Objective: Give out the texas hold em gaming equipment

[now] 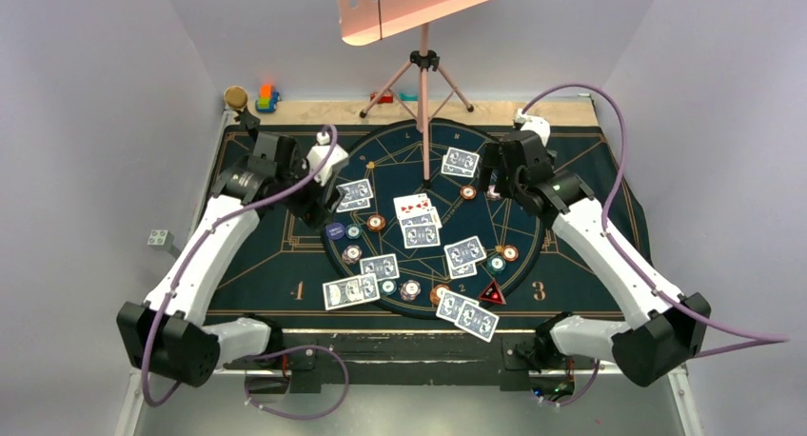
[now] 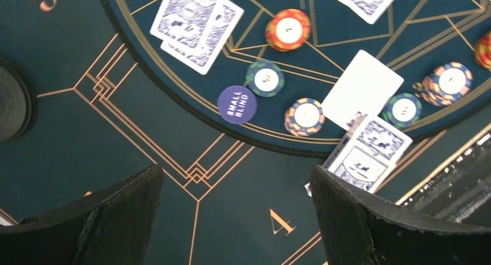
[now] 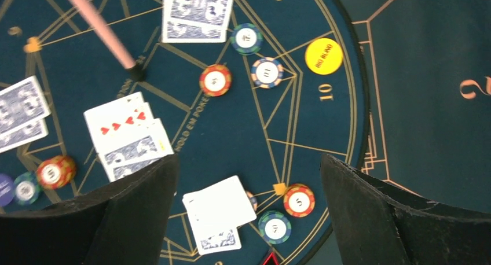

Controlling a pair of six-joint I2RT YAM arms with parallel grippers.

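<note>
Blue-backed playing cards lie in pairs around the round part of the dark mat [image 1: 285, 274], with a face-up card at the centre [image 1: 417, 219]. Striped poker chips [image 1: 376, 223] sit beside the pairs. A dark-blue disc [image 2: 237, 104] lies at the circle's left edge, a yellow disc [image 3: 323, 56] at its far right, and a red-black triangular marker [image 1: 492, 292] at the front. My left gripper [image 2: 237, 207] hangs open over the mat by the "4", empty. My right gripper [image 3: 248, 178] stands open above a card pair [image 3: 219, 210] and two chips [image 3: 299, 199], touching nothing.
A pink music stand [image 1: 423, 74] rises from the mat's far half; one leg [image 3: 98, 25] crosses the right wrist view. Coloured toy blocks [image 1: 266, 98] and a round cork-coloured object [image 1: 234, 96] sit at the back left. Grey walls close in both sides.
</note>
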